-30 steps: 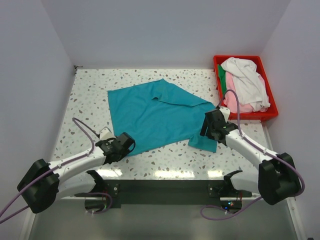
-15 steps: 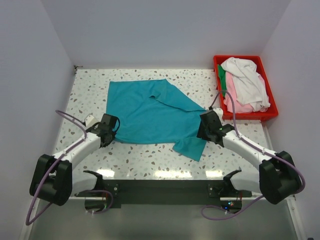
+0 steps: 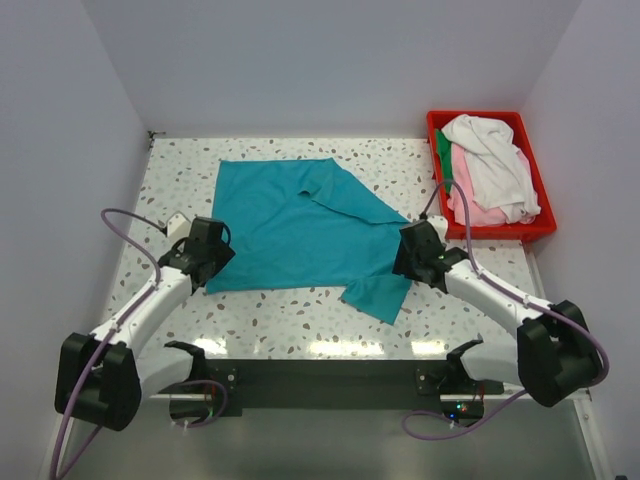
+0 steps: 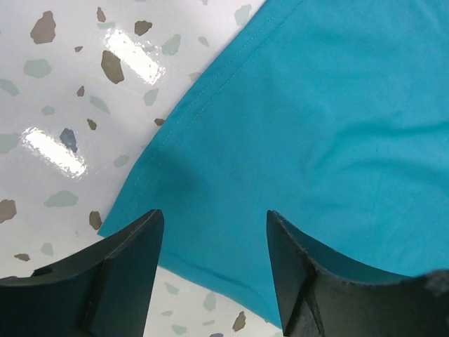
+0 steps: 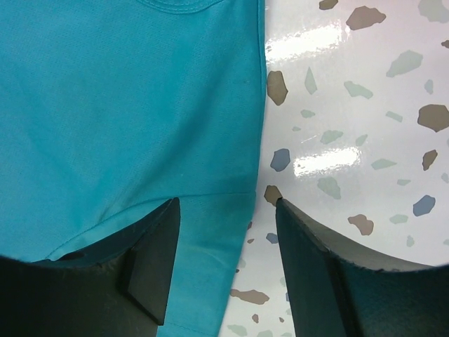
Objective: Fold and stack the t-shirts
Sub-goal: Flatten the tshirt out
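The teal shirt (image 3: 295, 230) is laid out crosswise, its side edges sat right under the left gripper (image 3: 207, 252) and right gripper (image 3: 415, 250), both held spread, nothing pinched.

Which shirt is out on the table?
The teal t-shirt, spread on the table; the white, pink and green ones sit heaped in the red bin.

Speckled surface (image 3: 300, 320) carries a teal t-shirt (image 3: 290, 225), spread flat centrally, and a red bin (image 3: 480, 114) at the far right corner.
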You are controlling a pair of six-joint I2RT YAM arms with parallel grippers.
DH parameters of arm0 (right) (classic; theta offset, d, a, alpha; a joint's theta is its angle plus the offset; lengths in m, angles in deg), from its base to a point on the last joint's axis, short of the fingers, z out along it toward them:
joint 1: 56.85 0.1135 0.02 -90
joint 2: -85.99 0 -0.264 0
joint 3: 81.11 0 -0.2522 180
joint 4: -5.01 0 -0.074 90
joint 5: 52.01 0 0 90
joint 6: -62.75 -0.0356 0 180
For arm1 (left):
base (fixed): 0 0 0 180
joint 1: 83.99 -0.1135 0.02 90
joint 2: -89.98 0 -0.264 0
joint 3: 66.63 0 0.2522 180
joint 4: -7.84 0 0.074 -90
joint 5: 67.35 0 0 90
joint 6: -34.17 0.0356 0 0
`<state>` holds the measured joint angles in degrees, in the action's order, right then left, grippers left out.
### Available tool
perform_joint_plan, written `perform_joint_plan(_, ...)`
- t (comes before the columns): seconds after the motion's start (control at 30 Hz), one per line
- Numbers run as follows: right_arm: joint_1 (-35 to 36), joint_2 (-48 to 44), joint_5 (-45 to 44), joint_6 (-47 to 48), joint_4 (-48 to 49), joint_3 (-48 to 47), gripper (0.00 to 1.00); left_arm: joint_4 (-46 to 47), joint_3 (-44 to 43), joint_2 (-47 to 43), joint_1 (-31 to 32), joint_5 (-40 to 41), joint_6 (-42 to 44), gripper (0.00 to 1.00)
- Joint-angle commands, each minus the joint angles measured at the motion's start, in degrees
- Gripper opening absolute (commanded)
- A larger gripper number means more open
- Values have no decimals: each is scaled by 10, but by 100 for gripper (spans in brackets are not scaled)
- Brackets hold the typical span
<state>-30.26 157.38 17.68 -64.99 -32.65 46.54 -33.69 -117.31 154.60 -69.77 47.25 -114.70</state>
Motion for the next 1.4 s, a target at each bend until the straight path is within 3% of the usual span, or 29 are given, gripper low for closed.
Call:
perform_joint_plan(0.0, 0, 12, -10, -13, 22, 4, 60, -25, 18, -34, -4, 0, -1, 67)
perform_joint_plan(0.43, 0, 41, -12, -24, 45, 15, 55, -62, 77, -62, -2, 5, -59, 61)
perform_joint_plan(0.8, 0, 67, -6, -30, 37, 4, 54, 9, 92, 34, -2, 0, -66, 55)
perform_joint_plan(0.9, 0, 78, -1, -32, 43, 2, 43, 31, 90, 56, -2, 2, -59, 45)
perform_joint_plan(0.93, 0, 81, 2, -31, 43, -1, 33, 41, 87, 60, -2, 4, -56, 40)
perform_joint_plan(1.0, 0, 89, 5, -30, 50, -3, 20, 56, 81, 73, -2, 6, -40, 19)
perform_joint_plan(1.03, 0, 92, 5, -30, 53, -3, 16, 60, 78, 73, -3, 5, -36, 19)
perform_joint_plan(1.1, 0, 94, 3, -27, 51, -9, 5, 64, 63, 78, -3, 4, -25, 3)
perform_joint_plan(1.13, 0, 90, 3, -22, 47, -19, 0, 63, 55, 77, -3, 4, -20, 0)
perform_joint_plan(1.37, 0, -37, -16, 13, -61, -109, 0, 9, -32, -15, -4, 34, 65, 0)
